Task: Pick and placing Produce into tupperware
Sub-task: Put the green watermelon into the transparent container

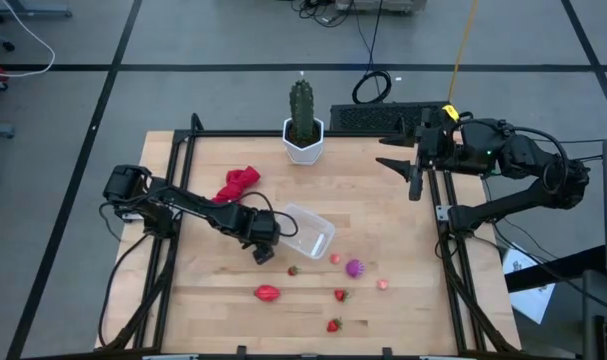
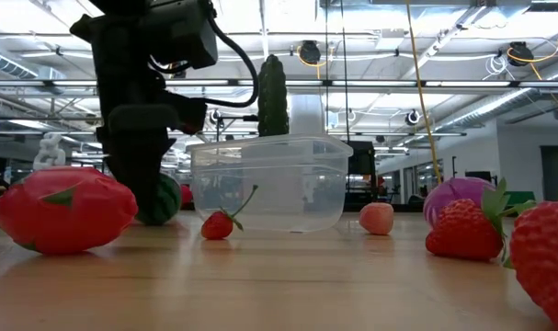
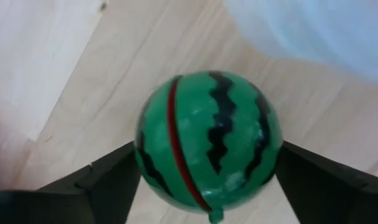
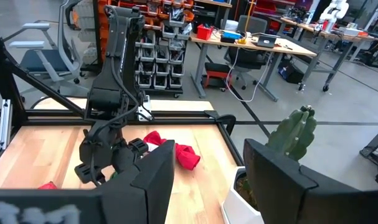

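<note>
A: Two arms in shot. Left gripper [image 1: 263,252] is low on the table [image 1: 403,260], just beside the near-left corner of the tupperware [image 1: 309,232]. What's in it?

B: Green striped ball [image 3: 208,142]. Left wrist view shows the open fingers [image 3: 108,180] on both sides of it, still closing, so it's not pinched yet, w/ wood right under it. In the low view the ball [image 2: 165,199] sits at table level, left of the tub, partly hidden behind the gripper [image 2: 142,198].

A: And the tub?

B: Clear, upright, approx. mid-table, looks empty in the low view [image 2: 271,182]. Rest of the produce lies on the wood nearer the front edge: red oval [image 1: 268,293] in front of the left gripper, purple ball [image 1: 355,268] right of it, pink bit [image 1: 335,259] just beside the purple one, another pink bit [image 1: 383,284] further right.

A: Strawberries?

B: Three. One [image 1: 293,270] close to the tub's front, one [image 1: 340,295] mid, one [image 1: 334,325] nearest the front edge.

A: Right arm?

B: Right gripper [image 1: 415,170] hangs over the far-right part of the table, well apart from everything. Fingers [image 4: 152,177] partly open, nothing betw. them.

A: Other stuff?

B: Red cloth [image 1: 237,183] far-left of the tub, cactus [image 1: 302,108] in a white pot [image 1: 303,144] at the back edge.
</note>
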Tool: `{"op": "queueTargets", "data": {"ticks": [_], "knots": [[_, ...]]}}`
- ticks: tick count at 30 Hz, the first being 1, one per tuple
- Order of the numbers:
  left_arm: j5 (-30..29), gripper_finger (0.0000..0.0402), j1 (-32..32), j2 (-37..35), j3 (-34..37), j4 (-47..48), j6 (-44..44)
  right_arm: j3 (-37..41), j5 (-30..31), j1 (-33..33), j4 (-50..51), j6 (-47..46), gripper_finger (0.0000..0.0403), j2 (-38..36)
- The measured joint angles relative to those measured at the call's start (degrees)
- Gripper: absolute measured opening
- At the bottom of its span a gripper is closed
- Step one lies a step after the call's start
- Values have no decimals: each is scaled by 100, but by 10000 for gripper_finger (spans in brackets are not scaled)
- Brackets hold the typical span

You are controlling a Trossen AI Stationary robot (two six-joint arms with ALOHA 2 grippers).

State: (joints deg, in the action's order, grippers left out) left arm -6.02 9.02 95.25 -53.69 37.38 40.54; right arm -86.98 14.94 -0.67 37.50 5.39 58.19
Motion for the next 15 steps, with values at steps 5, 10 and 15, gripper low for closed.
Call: {"op": "queueTargets", "data": {"ticks": [5,10,15], "knots": [[-2,292,0,-1,0,-174,-16,-1,0,0,0,0,183,0],[-46,289,0,-1,-2,-174,34,0,0,-1,1,0,183,0],[-48,313,0,-1,-2,-164,163,0,0,-2,2,0,183,0]]}}
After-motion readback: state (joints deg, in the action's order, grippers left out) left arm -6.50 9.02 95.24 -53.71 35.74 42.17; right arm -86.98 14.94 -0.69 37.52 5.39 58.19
